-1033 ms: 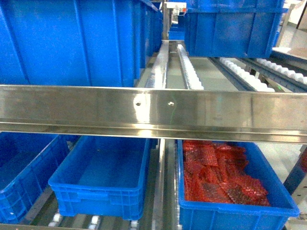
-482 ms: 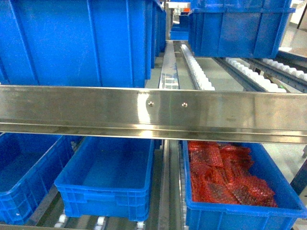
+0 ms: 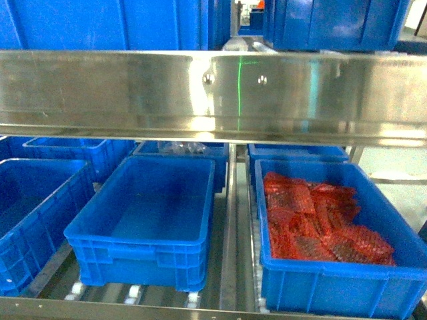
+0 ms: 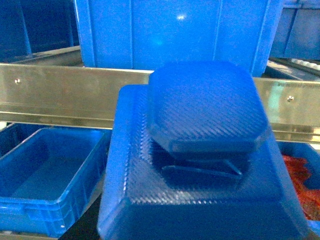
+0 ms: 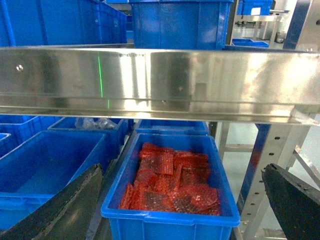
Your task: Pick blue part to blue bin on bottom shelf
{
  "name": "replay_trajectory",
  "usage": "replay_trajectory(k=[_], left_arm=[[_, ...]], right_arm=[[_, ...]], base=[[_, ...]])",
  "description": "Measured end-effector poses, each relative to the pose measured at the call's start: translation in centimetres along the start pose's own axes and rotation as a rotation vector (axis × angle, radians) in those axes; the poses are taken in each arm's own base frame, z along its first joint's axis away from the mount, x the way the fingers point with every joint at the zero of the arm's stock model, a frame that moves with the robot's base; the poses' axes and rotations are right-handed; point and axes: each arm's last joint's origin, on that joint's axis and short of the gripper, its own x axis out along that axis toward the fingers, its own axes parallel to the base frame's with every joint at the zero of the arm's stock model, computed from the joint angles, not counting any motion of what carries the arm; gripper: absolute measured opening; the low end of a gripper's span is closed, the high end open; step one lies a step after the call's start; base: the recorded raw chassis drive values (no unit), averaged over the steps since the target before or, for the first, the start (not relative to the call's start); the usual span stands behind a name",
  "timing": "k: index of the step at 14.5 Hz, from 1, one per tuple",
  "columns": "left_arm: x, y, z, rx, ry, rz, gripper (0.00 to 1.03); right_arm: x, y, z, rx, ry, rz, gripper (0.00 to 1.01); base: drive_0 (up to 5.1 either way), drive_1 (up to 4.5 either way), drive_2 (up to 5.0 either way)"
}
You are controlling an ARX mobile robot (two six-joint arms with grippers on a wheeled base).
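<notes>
A large blue part (image 4: 200,150) with a woven texture fills the left wrist view and hangs in front of the rack. My left gripper is shut on it, its fingers hidden under the part. Below the steel rail (image 3: 213,90), an empty blue bin (image 3: 143,220) stands on the bottom shelf (image 3: 100,310). The left wrist view shows that bin (image 4: 45,175) low and to the left of the part. My right gripper (image 5: 180,210) is open, its dark fingers (image 5: 65,210) spread wide before the shelf with nothing between them. Neither gripper shows in the head view.
A blue bin of red mesh parts (image 3: 327,233) stands right of the empty bin. Another blue bin (image 3: 33,213) is at the left and more stand behind. Blue bins (image 4: 175,30) sit on the level above the rail. A rack post (image 5: 260,170) stands at the right.
The head view has dropped: the steel rail now sits higher in the picture, the upper bins and rollers are nearly out of sight, and more of the lower bins shows.
</notes>
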Motion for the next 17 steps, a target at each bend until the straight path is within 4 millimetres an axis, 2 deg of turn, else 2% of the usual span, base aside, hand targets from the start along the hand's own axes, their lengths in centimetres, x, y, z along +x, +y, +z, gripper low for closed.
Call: replay_trajectory(k=[17], left_arm=[[0.00, 0.00, -0.06, 0.003, 0.006, 0.001, 0.43]], right_arm=[[0.00, 0.00, -0.01, -0.001, 0.001, 0.001, 0.98]], base=[[0.0, 0.00, 0.0]])
